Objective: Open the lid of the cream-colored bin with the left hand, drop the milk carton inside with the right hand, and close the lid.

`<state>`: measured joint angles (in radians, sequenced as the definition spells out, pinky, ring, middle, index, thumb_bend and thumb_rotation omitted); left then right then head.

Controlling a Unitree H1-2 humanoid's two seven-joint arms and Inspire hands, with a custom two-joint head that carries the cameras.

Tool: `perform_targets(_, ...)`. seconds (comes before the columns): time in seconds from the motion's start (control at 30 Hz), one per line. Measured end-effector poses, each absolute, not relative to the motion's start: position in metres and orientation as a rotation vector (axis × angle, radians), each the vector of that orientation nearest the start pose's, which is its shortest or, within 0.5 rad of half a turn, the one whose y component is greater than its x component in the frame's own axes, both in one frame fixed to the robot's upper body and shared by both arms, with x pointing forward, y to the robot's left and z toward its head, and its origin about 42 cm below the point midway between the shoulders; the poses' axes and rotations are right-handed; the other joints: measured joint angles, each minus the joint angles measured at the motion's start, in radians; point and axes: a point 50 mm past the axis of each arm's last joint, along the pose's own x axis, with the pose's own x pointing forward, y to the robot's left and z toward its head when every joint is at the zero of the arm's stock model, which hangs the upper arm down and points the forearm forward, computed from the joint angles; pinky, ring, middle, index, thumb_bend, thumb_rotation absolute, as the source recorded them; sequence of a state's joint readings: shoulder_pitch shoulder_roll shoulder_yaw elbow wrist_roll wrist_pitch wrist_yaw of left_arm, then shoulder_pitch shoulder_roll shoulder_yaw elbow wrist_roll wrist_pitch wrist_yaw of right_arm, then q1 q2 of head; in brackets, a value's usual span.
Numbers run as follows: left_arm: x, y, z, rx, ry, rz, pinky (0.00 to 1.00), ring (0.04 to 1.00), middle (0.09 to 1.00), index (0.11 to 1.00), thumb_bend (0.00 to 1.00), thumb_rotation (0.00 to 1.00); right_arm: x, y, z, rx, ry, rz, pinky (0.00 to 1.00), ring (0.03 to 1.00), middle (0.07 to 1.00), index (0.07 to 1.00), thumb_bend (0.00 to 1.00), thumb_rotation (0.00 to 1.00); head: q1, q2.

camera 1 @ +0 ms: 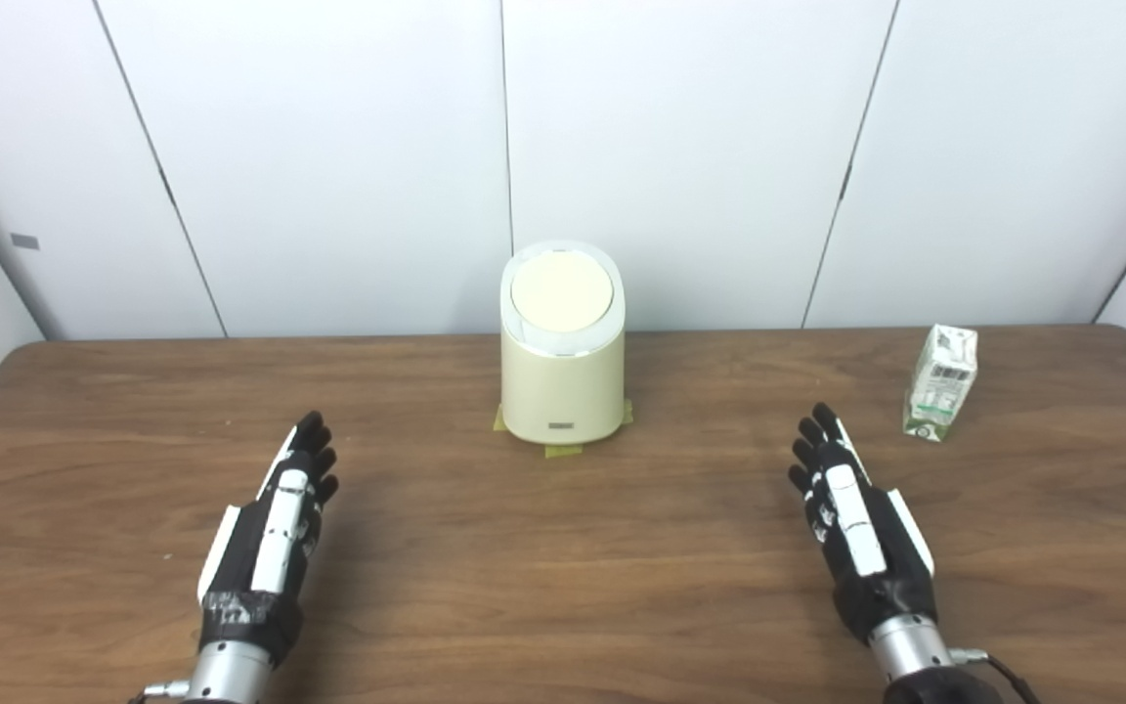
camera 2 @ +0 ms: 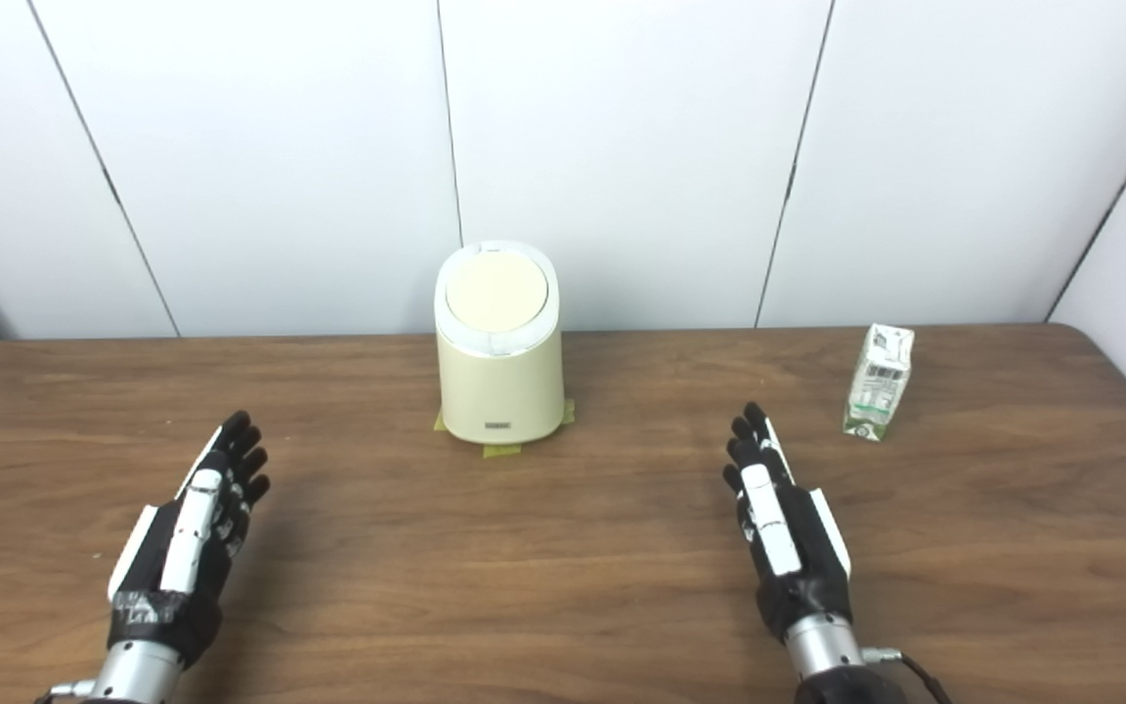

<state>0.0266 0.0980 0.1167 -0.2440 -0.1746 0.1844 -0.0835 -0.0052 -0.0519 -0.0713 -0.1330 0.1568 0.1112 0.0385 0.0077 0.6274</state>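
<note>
White wall panels close off the back of a brown wooden table (camera 1: pixel 563 587), and on that table nothing of the task looks started yet. At the far middle stands the cream-colored bin (camera 1: pixel 563 386), upright over a few scraps of yellow-green tape (camera 1: pixel 563 451), with its round lid (camera 1: pixel 561 291) lying flat and closed inside a white rim. Off to the right, well apart from the bin, the milk carton (camera 1: pixel 941 381) stands on its base, leaning a little, with nothing touching it. The left hand (camera 1: pixel 275 518) rests low over the near left of the table, fingers stretched forward and loosely apart, holding nothing. The right hand (camera 1: pixel 854 513) sits the same way on the near right, fingers extended and empty, near the carton but not touching it. As far as these views show, every step remains: the left hand has to reach the bin and lift the lid, the right hand has to pick up the carton and drop it in, and the lid must then be shut again.
</note>
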Motion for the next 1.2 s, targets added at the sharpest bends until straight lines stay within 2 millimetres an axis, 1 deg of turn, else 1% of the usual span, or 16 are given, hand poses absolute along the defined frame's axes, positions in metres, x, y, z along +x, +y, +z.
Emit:
perform_targets(0.13,0.2708,0.2651,0.1487,-0.065,-0.052,-0.001,1.00,0.995,0.993,0.988,0.35,0.87,0.2834,-0.2409,0.1330,0.102,-0.054,-0.006,0.99,0.989,0.992,0.997,0.60,0.82,0.003,0.000)
perform_targets(0.27,0.2708,0.2653,0.1484,-0.063,-0.041,-0.004,1.00,1.000,0.999,0.991,0.38,0.84,0.2833,-0.2403,0.1340,0.102,-0.048,-0.004,0.99,0.986,0.990,0.995,0.60,0.81,0.003,0.006)
perform_targets(0.37,0.2710,0.2660,0.1479,-0.053,-0.026,-0.019,1.00,1.000,1.000,0.999,0.44,0.80,0.2834,-0.2400,0.1330,0.103,-0.034,-0.003,0.99,0.987,0.990,0.996,0.61,0.81,0.003,0.005)
perform_targets(0.53,0.2712,0.2686,0.1485,-0.036,-0.024,-0.032,1.00,1.000,1.000,0.999,0.47,0.79,0.2834,-0.2398,0.1327,0.099,-0.032,-0.003,0.99,0.989,0.993,0.998,0.63,0.81,0.003,0.000)
perform_targets(0.83,0.2712,0.2681,0.1484,-0.036,-0.023,-0.034,1.00,1.000,1.000,1.000,0.47,0.76,0.2835,-0.2377,0.1323,0.093,-0.028,0.003,0.99,0.981,0.988,1.000,0.62,0.82,0.005,0.002)
perform_targets(0.87,0.2712,0.2681,0.1484,-0.036,-0.023,-0.034,1.00,1.000,1.000,1.000,0.47,0.75,0.2836,-0.2371,0.1321,0.093,-0.024,0.005,0.99,0.982,0.989,1.000,0.62,0.82,0.005,0.002)
perform_targets(0.93,0.2713,0.2677,0.1484,-0.035,-0.023,-0.036,1.00,1.000,1.000,1.000,0.50,0.69,0.2836,-0.2363,0.1319,0.094,-0.021,0.007,1.00,0.984,0.992,1.000,0.61,0.82,0.008,0.008)
perform_targets(0.97,0.2713,0.2674,0.1484,-0.033,-0.022,-0.038,1.00,1.000,1.000,1.000,0.54,0.65,0.2836,-0.2363,0.1319,0.093,-0.021,0.007,1.00,0.984,0.993,1.000,0.61,0.82,0.008,0.008)
perform_targets(1.0,0.2714,0.2673,0.1483,-0.026,-0.021,-0.039,1.00,1.000,1.000,1.000,0.55,0.63,0.2836,-0.2363,0.1319,0.093,-0.021,0.007,1.00,0.983,0.993,1.000,0.61,0.82,0.008,0.008)
perform_targets(1.03,0.2714,0.2673,0.1483,-0.017,-0.020,-0.040,1.00,1.000,1.000,1.000,0.56,0.62,0.2837,-0.2364,0.1319,0.093,-0.021,0.007,1.00,0.983,0.993,1.000,0.61,0.82,0.008,0.008)
perform_targets(1.07,0.2715,0.2672,0.1482,-0.008,-0.017,-0.041,1.00,1.000,1.000,1.000,0.55,0.59,0.2837,-0.2365,0.1319,0.093,-0.021,0.007,1.00,0.985,0.993,1.000,0.61,0.82,0.008,0.008)
perform_targets(1.2,0.2717,0.2672,0.1479,0.026,-0.011,-0.041,1.00,1.000,0.998,1.000,0.56,0.55,0.2837,-0.2368,0.1319,0.091,-0.021,0.007,0.99,0.984,0.991,1.000,0.63,0.82,0.009,0.008)
